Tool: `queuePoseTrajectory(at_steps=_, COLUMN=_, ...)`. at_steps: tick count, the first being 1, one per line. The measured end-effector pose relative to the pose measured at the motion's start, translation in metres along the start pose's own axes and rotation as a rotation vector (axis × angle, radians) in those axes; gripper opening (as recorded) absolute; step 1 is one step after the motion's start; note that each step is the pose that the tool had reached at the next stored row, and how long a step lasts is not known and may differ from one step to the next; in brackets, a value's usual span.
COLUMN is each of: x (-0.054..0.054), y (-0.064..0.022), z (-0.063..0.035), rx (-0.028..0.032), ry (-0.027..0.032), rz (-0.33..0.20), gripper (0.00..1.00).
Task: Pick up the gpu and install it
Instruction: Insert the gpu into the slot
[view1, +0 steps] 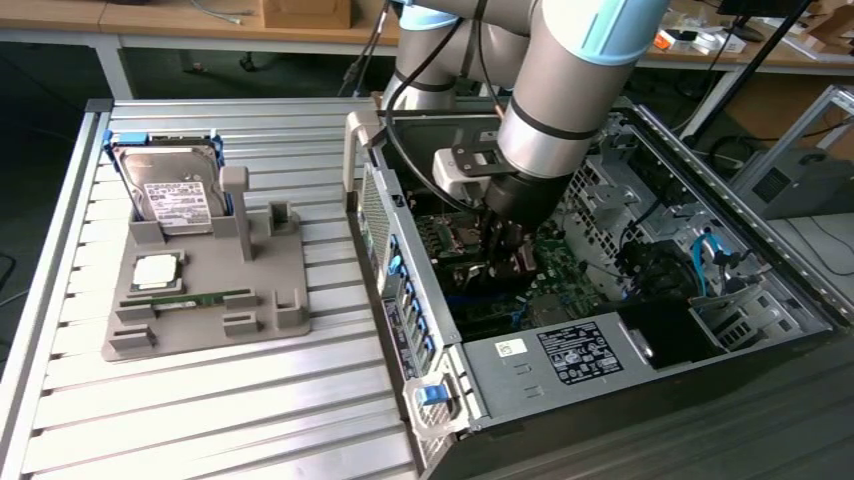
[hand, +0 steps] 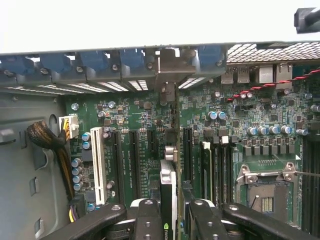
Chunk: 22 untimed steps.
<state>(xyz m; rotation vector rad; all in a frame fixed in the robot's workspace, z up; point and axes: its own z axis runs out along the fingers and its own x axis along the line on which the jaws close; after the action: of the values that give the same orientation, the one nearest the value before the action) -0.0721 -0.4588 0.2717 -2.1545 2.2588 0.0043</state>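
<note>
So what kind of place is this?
Probably a robotics lab or workshop: a robot arm reaches into an open computer case on a slatted metal table, a tray of computer parts sits beside it.

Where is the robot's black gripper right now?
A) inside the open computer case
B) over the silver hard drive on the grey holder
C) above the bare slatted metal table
A: the black gripper sits inside the open silver computer case, shut on the thin gpu card above the green motherboard.

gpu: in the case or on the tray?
In the case: gpu held edge-on by the gripper over the motherboard slots. Seated: cannot tell.
</note>
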Motion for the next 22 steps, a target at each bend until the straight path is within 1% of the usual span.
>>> queuePoseTrajectory(at_steps=7, x=0.0001, y=-0.0001, z=0.0000, rx=0.0004, ry=0.0008, rz=0.021, gripper=0.27)
queuePoseTrajectory(at_steps=22, x=0.0000, y=0.0009, z=0.0026, rx=0.0003, ry=0.0003, rz=0.014, gripper=0.27)
